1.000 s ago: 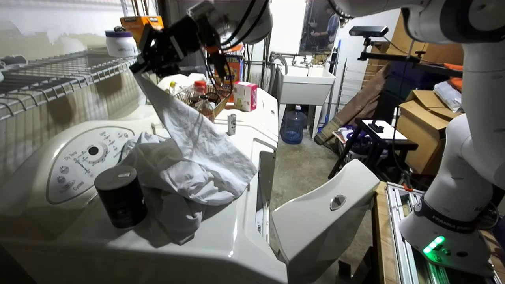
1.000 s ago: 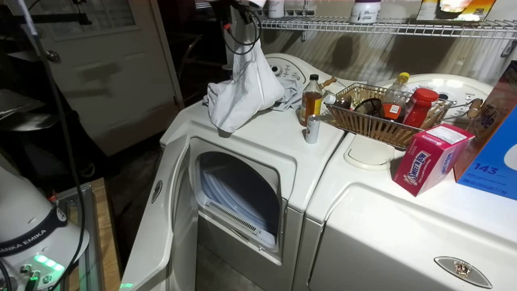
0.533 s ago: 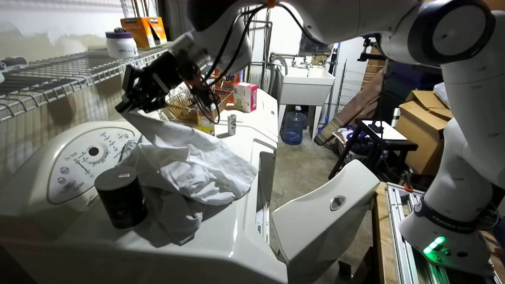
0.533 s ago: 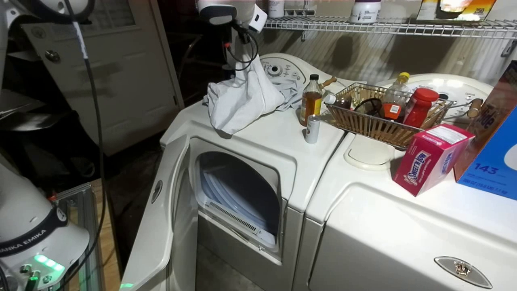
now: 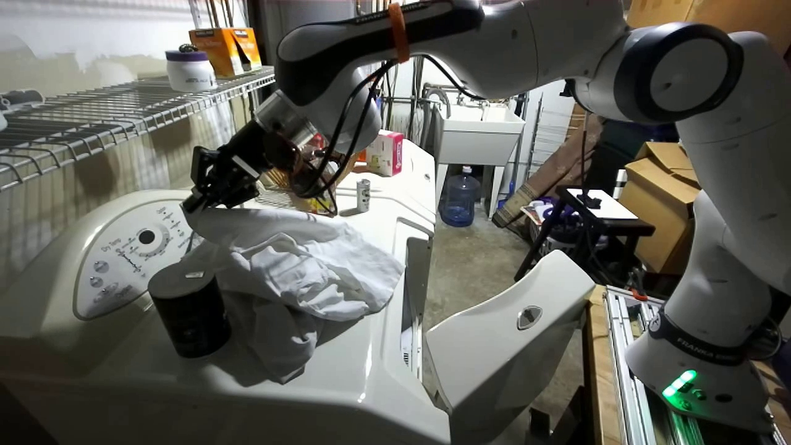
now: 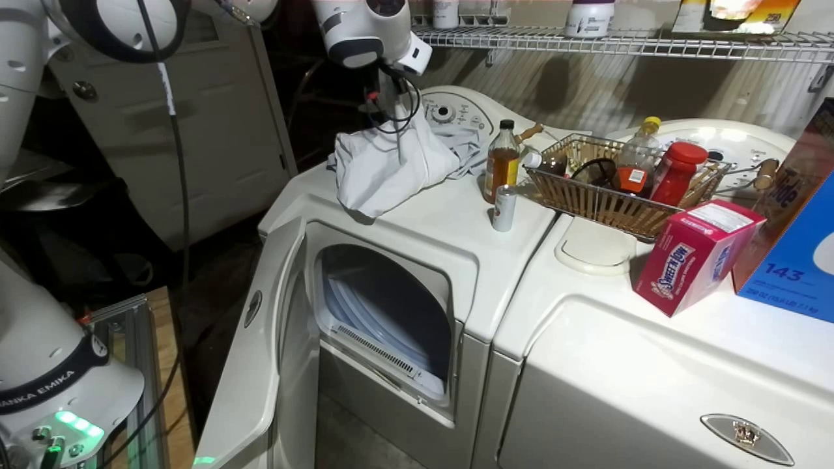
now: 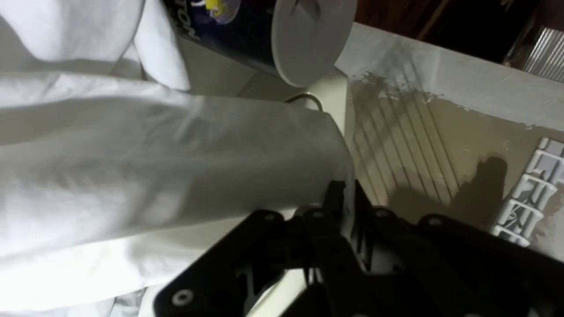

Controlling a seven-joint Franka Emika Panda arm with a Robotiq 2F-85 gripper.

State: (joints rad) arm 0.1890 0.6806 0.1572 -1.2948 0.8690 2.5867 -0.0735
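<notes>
1. The gripper (image 7: 348, 202) is above the back of the dryer (image 6: 449, 221), near its control panel (image 5: 141, 254). Its jaws are clamped together on a pinch of white cloth (image 5: 321, 272); whether that pinch is a corner or an edge cannot be told.
2. Done, as far as the views show: the grasp is made, and 1 end of the cloth is raised above the dryer's top in a slanting fold.
3. Not done: the bulk of the cloth lies bunched on the dryer's top, reaching toward the dryer's front edge in both exterior views. It is neither spread out nor fully lifted, so the handling seems only partway along.
4. At the dryer's front, the door (image 6: 260, 352) stands open and part of the drum (image 6: 371, 326) shows. All the visible cloth is on or above the dryer's top.
5. A dark canister (image 5: 190, 318) stands on the dryer's top, toward the side away from the washer (image 6: 619, 358). A glass bottle (image 6: 502, 166) and a small can (image 6: 503, 208) stand toward the dryer's washer side.
</notes>
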